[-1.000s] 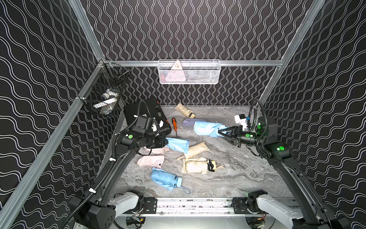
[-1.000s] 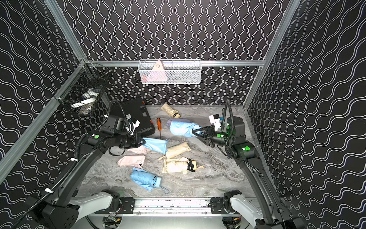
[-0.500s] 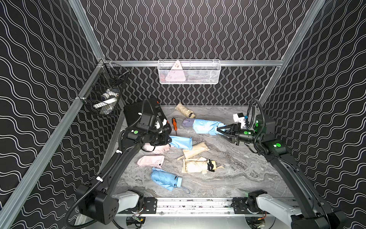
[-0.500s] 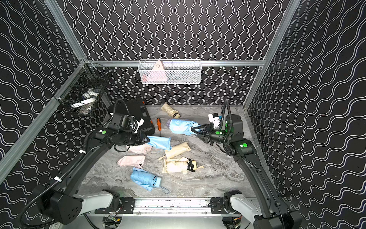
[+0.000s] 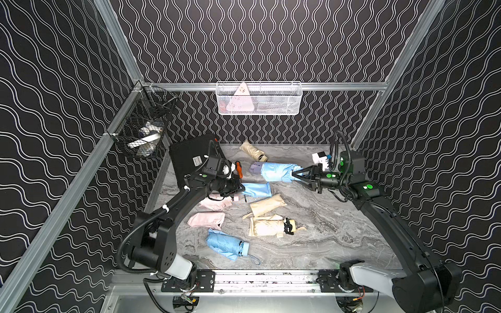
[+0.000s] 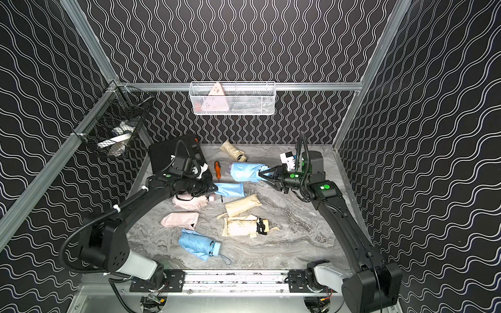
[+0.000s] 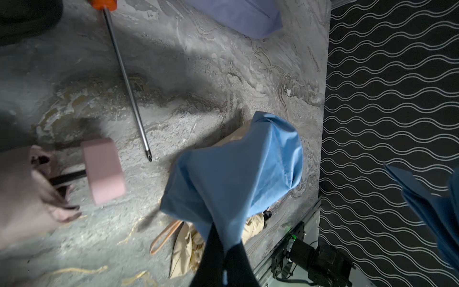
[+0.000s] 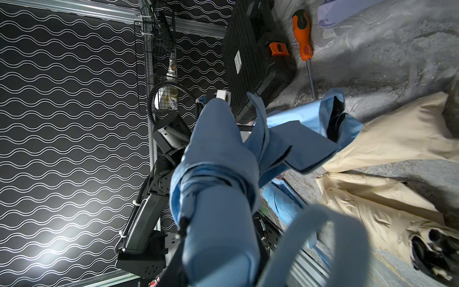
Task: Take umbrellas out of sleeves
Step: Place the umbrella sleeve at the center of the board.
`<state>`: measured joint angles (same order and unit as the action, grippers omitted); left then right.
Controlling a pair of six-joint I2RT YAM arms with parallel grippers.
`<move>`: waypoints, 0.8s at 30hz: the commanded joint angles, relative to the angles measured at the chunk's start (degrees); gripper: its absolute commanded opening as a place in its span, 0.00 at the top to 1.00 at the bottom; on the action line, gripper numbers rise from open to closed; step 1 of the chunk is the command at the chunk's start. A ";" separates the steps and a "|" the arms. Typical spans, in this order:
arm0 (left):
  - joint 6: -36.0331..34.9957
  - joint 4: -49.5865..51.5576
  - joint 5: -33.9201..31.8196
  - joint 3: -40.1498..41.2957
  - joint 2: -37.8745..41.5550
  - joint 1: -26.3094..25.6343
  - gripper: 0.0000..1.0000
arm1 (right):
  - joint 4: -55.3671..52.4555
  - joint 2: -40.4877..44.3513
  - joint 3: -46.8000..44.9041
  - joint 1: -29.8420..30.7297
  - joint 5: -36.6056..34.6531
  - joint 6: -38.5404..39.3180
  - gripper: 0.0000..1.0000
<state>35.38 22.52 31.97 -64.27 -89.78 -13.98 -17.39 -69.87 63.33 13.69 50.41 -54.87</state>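
My left gripper [image 5: 241, 187] [image 6: 215, 188] [image 7: 224, 248] is shut on one end of a limp light blue sleeve [image 5: 256, 189] [image 6: 230, 189] [image 7: 236, 174], which hangs just above the table. My right gripper [image 5: 296, 173] [image 6: 261, 173] [image 8: 218, 261] is shut on the handle of a light blue umbrella [image 5: 276, 172] [image 6: 245, 172] [image 8: 218, 161]. That umbrella is clear of the sleeve and held towards the back. On the table lie another blue umbrella [image 5: 226, 245], a cream umbrella [image 5: 267, 227], a cream sleeve [image 5: 267, 206], a pink umbrella [image 5: 215, 202] and a pink sleeve [image 5: 207, 219].
A black hard case [image 5: 192, 157] leans at the back left, with an orange-handled screwdriver [image 5: 239, 169] beside it. A lilac sleeve [image 5: 254, 166] and a second cream umbrella [image 5: 253, 150] lie at the back. A white wire basket [image 5: 259, 99] and a black one [image 5: 143, 135] hang on the walls.
My left gripper has carried the blue sleeve to the right, towards the middle. My right gripper has moved the blue umbrella a little back and to the left.
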 commanded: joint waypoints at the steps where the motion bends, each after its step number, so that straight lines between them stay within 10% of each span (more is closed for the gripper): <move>1: 3.23 -9.07 0.94 -0.14 -3.45 0.09 1.00 | 6.60 -1.77 0.39 -0.20 1.59 0.38 0.88; 24: 4.26 -18.66 3.52 -5.12 -24.33 0.10 1.00 | 19.75 -24.93 1.19 -1.57 4.69 0.31 0.90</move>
<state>40.38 5.21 34.52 -68.69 -113.45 -13.98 -4.12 -93.25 63.70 12.10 52.34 -54.83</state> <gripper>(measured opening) 0.058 0.286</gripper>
